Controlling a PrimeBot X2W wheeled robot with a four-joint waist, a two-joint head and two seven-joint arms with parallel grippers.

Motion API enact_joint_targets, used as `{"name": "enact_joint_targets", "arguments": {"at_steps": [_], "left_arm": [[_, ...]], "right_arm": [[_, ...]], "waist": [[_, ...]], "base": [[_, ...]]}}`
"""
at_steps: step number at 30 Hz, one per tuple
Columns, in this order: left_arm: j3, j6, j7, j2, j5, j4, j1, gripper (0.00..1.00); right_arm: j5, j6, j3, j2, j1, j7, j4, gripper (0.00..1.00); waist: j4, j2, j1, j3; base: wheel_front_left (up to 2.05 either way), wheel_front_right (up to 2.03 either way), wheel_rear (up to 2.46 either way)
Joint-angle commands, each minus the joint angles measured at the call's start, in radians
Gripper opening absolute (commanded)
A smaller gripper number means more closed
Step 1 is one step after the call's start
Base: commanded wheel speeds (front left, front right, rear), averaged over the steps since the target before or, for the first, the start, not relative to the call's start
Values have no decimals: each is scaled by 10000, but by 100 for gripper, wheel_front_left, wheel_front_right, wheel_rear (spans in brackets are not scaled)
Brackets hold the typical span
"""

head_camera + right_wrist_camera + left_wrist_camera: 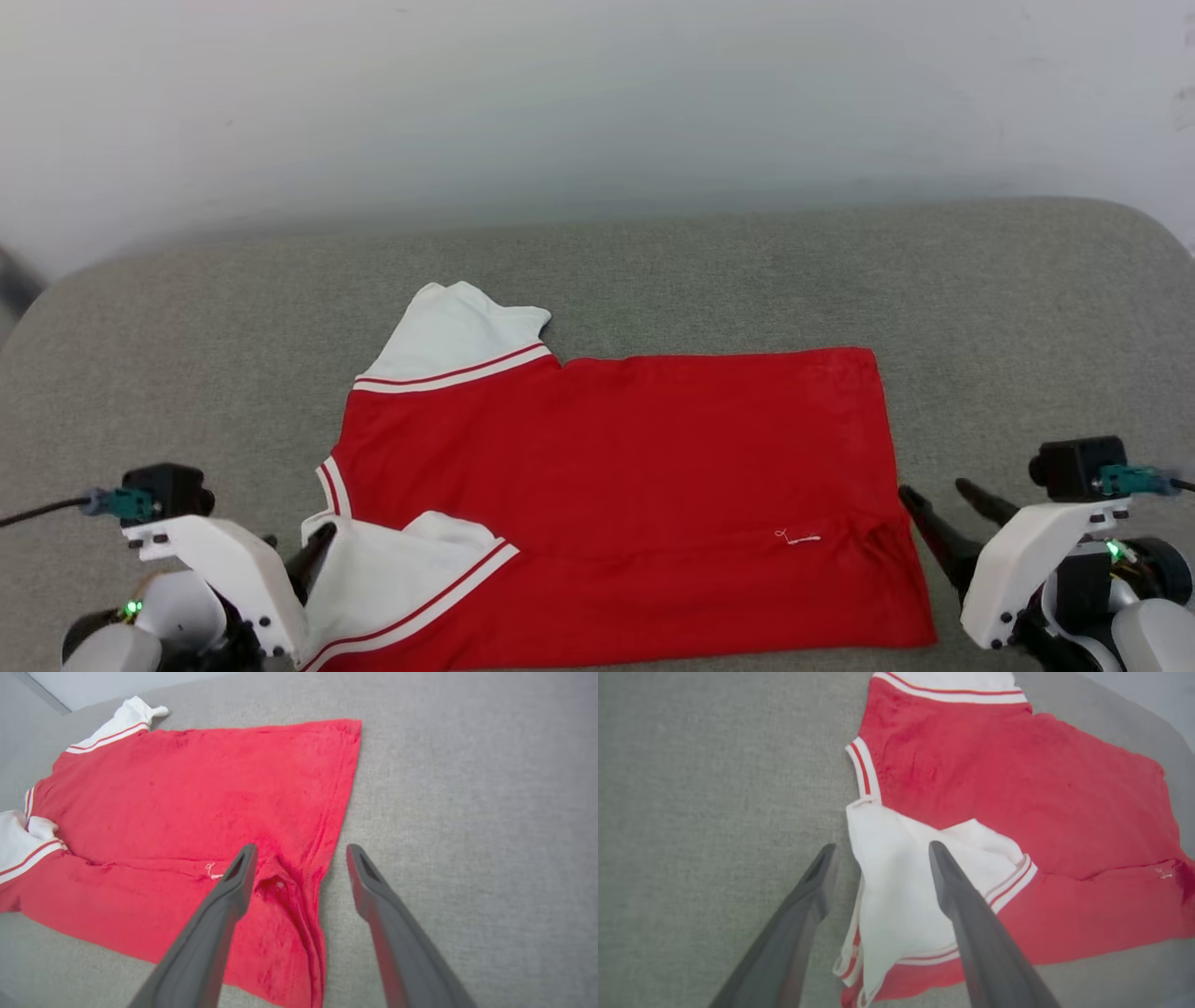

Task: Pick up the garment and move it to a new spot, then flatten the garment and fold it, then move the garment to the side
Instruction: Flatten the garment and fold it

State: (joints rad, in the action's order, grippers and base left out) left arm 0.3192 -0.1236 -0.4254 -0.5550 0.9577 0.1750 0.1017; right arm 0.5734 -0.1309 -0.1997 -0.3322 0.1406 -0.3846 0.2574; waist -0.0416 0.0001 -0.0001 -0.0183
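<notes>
**Grey Padded Surface With One Shirt Spread On It**

A grey woven surface [980, 308] with rounded far corners is seen, and a red shirt [635, 439] is spread directly on it, plain side up. Bare grey cloth is left around the shirt on its far, left and right sides. At the shirt's left end, one white sleeve [453, 336] with striped trim is laid out toward the far side, while the other sleeve [401, 579] is folded in over the red cloth. A long crease [653, 553] is seen across the shirt's near part, and a small white thread [796, 539] is found on it toward the shirt's right end.
</notes>
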Motion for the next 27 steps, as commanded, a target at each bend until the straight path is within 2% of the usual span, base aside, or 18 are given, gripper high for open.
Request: {"name": "enact_joint_targets", "arguments": {"at_steps": [1, 7, 14, 21, 27], "left_arm": [[-107, -52, 404, -59, -322, -16, 397, 100], [-292, -420, 1447, 28, -1174, -56, 1680, 100], [-561, -467, 1985, -190, -1796, 533, 3781, 100], [-538, -237, 1419, -529, -1976, 1127, 5779, 100], [-400, 155, -366, -1023, -1637, 1528, 7553, 100]], "right_arm": [[-359, 4, 189, 153, 153, 845, -183, 100], [-1335, 4, 624, 641, 613, 2681, -668, 100], [-2102, 4, 934, 1113, 1465, 3696, -1571, 100], [-2574, 4, 965, 1337, 2076, 3993, -2333, 100], [-2569, 4, 726, 1552, 2388, 4056, -2758, 100]], "waist": [[-157, -1, 1, -128], [-629, -1, 1, -722], [-1310, -1, 1, -2231], [-1848, -1, 1, -3533], [-2337, -1, 1, -4364]], "base": [[0, 0, 0], [0, 0, 0], [0, 0, 0], [0, 0, 0], [0, 0, 0]]}}
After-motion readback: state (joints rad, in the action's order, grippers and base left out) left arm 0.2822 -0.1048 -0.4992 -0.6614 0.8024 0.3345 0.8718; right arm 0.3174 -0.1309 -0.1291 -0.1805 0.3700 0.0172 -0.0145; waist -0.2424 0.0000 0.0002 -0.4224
